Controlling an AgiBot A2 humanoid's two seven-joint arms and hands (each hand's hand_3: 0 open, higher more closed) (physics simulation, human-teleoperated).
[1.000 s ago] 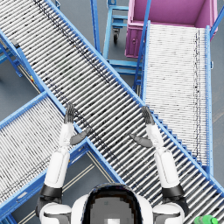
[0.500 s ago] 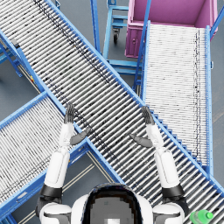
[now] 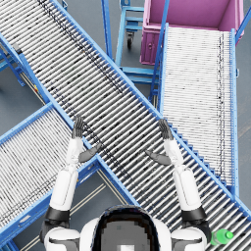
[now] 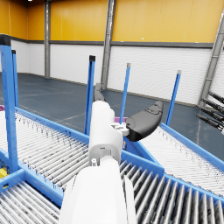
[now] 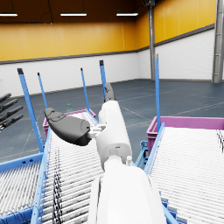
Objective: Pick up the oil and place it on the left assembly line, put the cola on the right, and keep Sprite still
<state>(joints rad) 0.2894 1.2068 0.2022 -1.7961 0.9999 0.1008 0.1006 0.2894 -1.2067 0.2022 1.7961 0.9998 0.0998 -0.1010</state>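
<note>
green bottle [image 3: 220,237]: we see it lying on its side on the middle conveyor [image 3: 98,88], in the head view's bottom right corner, beside the right upper arm and well apart from both hands.
right hand [image 3: 168,142] [image 5: 70,127]: we see it empty, fingers straight and thumb spread inward, raised over the middle conveyor's rollers.
left hand [image 3: 77,139] [image 4: 142,122]: we see the same pose, holding nothing, over that conveyor's left edge.
left conveyor [image 3: 24,157]: it lies beside the left arm.
right conveyor [image 3: 196,88]: it lies beyond the right hand.
pink bin [image 3: 148,46]: it stands at the right conveyor's far end.
</note>
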